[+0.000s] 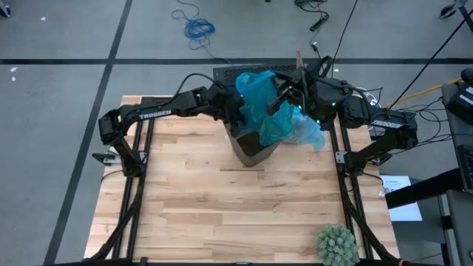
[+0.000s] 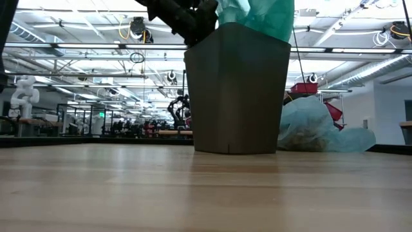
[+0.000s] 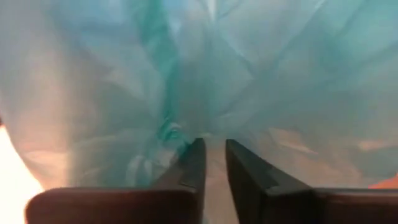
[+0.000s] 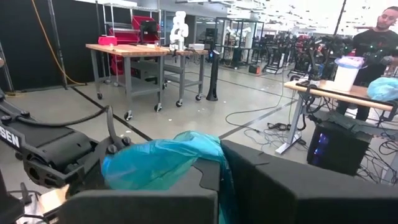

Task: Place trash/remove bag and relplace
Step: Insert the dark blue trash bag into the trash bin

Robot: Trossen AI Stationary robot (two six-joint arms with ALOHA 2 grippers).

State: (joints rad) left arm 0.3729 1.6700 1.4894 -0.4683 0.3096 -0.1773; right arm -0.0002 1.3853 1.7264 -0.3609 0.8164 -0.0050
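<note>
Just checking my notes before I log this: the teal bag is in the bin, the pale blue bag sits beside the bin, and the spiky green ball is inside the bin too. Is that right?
Not quite. The green ball is not in the bin; the high view shows it on the table's near right corner, well apart from the bin. The rest stands: the teal bag is in the bin, and the pale blue bag lies beside it.

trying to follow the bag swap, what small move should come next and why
Probably lower the teal-green plastic bag further into the small dark bin. The left gripper is at the bin's rim in the plastic, the right one holds the plastic well above it, and most of it bunches above the rim. The pale blue plastic liner with brown scraps already lies on the table behind the bin, so fitting the new bag is what remains.
</note>
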